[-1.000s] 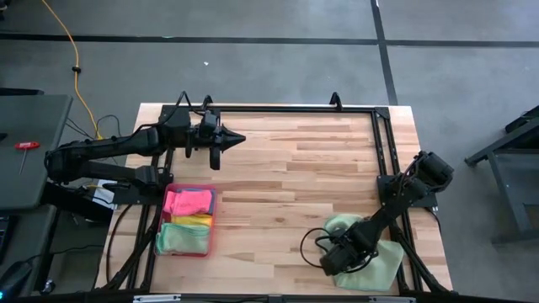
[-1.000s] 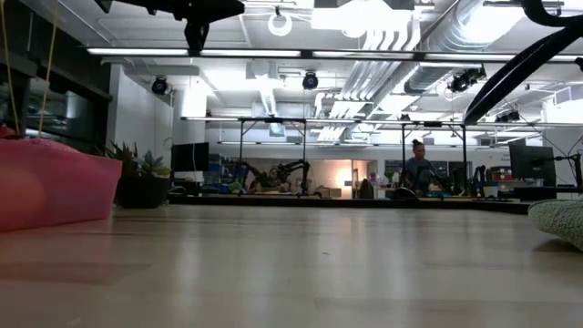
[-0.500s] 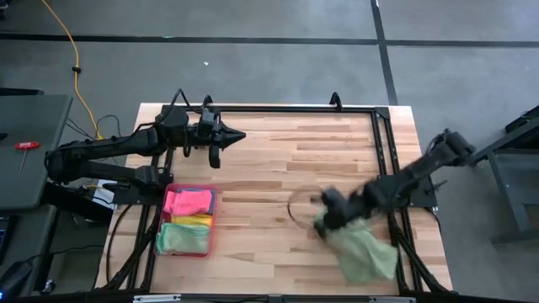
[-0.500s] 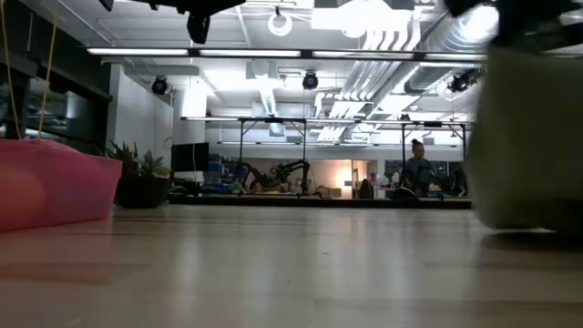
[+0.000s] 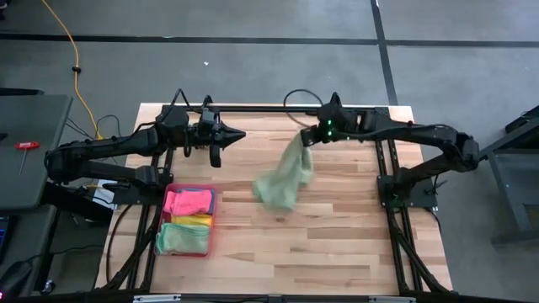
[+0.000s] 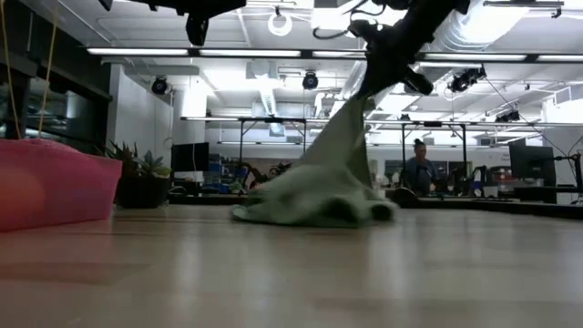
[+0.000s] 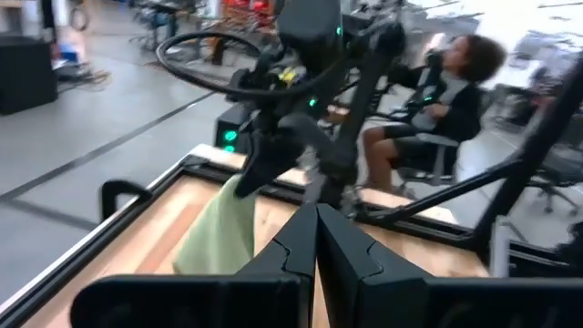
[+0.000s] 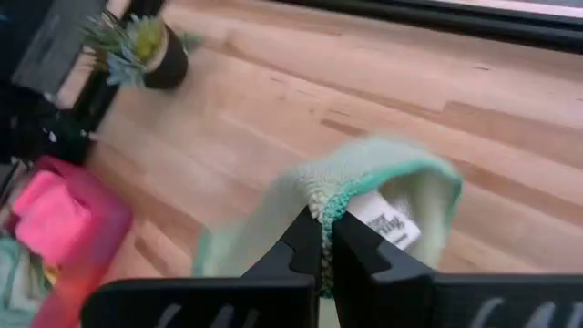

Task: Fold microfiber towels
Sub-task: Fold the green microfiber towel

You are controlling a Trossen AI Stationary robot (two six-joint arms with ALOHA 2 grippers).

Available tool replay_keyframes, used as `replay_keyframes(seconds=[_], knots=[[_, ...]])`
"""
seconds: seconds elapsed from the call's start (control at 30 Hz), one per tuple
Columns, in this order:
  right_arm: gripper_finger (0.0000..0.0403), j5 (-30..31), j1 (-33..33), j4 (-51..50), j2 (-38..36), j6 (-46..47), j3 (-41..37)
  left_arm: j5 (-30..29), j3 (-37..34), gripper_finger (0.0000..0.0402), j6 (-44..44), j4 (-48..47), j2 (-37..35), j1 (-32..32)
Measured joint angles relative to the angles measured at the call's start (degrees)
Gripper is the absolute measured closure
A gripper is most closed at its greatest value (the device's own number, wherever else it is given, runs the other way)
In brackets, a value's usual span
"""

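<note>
A pale green towel [image 5: 282, 178] hangs from my right gripper [image 5: 306, 140] over the far middle of the table. Its lower part is heaped on the wood [image 6: 314, 205]. My right gripper is shut on it, raised above the table. My left gripper [image 5: 239, 135] is shut and empty, held in the air at the far left, pointing toward the towel. A pink tray [image 5: 210, 220] at the near left holds a hot pink towel [image 5: 187, 202], a yellow one [image 5: 195, 220] and a pale green one [image 5: 178, 238]. My right gripper pinches the towel's stitched hem [image 8: 319, 202] between its two fingers, beside the white label [image 8: 390, 220]. The fingers slant down from the upper right in the low view. The towel hangs below them, drawn into a long drape, its lower end bunched on the table.
A small spiky plant in a dark pot [image 8: 146, 47] stands at the table's far left. A black frame rail [image 5: 286, 109] runs along the far edge and the right side. Bare wood lies across the middle and near right.
My right gripper has carried the pale green towel from the near right corner up, toward the far edge and toward the left. The towel was lifted off its heap, dragged across, and now hangs with its lower end on the table's middle.
</note>
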Motion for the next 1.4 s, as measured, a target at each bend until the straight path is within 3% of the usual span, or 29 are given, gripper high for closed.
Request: replay_keyframes(seconds=[0.1, 0.23, 0.43, 0.5, 0.73, 0.83, 0.93, 1.13, 1.27, 1.4], knots=[[0.0402, -3.7, -2.5, -1.7, 0.0, -2.7, 0.0, -4.7, 0.0, 0.04, 0.8, -2.9, 0.5, -1.3], [0.0403, -4.2, -2.9, -3.1, 0.0, -4.9, 0.0, -12.9, 0.0, 0.0387, 3.0, -8.4, 3.1, -3.7], [0.0403, -4.2, -2.9, -3.2, 0.0, -6.0, 0.0, -20.1, 0.0, 0.0336, 4.2, -12.2, 12.6, -6.4], [0.0403, -4.2, -2.9, -3.2, 0.0, -6.1, 0.0, -17.4, 0.1, 0.0312, 2.1, -12.2, 16.5, -5.6], [0.0403, -4.2, -2.8, -3.2, 0.0, -6.6, 0.0, 0.2, 4.5, 0.0235, -1.9, -15.8, 29.4, 1.3], [0.0403, -4.2, -2.8, -3.2, 0.0, -6.6, 0.0, 10.2, 5.9, 0.0226, 1.2, -15.7, 33.7, 3.8], [0.0403, -4.3, -2.8, -3.2, 0.1, -6.6, 0.0, 15.7, 6.0, 0.0229, 4.6, -16.1, 37.5, 5.4], [0.0403, -4.8, -2.7, -3.2, 0.1, -6.5, 0.0, 14.8, 6.0, 0.0233, 7.0, -18.0, 41.5, 6.7], [0.0403, -4.9, -2.7, -3.2, 0.1, -6.5, 0.0, 8.5, 6.1, 0.0232, 8.7, -20.1, 41.5, 6.4], [0.0403, -5.6, -2.7, -3.2, 0.1, -6.5, 0.0, 10.8, 6.1, 0.0232, 10.6, -26.0, 41.5, 6.2]])
